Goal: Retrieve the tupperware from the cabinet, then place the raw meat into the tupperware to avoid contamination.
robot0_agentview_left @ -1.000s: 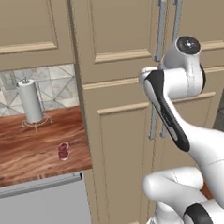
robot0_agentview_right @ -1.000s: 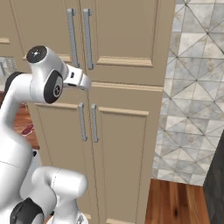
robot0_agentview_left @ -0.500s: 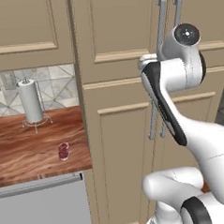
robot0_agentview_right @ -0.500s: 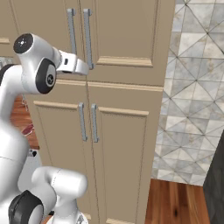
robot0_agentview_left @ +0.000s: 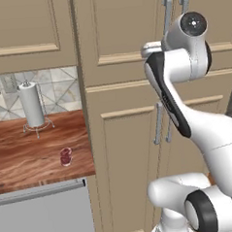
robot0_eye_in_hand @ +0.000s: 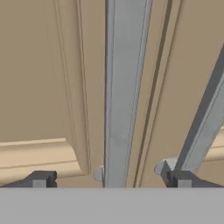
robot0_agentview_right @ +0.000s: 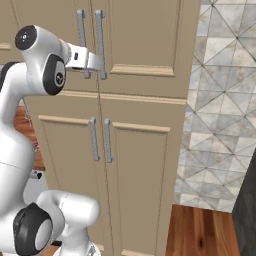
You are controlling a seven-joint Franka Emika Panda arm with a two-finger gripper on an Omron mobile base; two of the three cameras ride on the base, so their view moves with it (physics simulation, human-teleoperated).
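1. Beige wood panels front the tall cabinet (robot0_agentview_right: 140, 100), and all its doors are closed, so the tupperware is presumably still inside; it cannot be seen.
2. The gripper (robot0_eye_in_hand: 111, 179) sits at the upper doors with its fingers spread wide apart, straddling the left upper door's grey bar handle (robot0_eye_in_hand: 124, 87) near the bar's lower end, nothing clamped yet.
3. A second bar handle (robot0_eye_in_hand: 205, 118) of the neighbouring door runs just beside the right fingertip (robot0_eye_in_hand: 180, 178).
4. The raw meat (robot0_agentview_left: 66, 156) lies on the wooden counter (robot0_agentview_left: 23, 157), left of the cabinet and well apart from the arm.
5. The step in hand looks like opening the cabinet: the next move likely calls for closing the fingers squarely on the centred bar, then pulling along the door's arc without catching the neighbouring handle.
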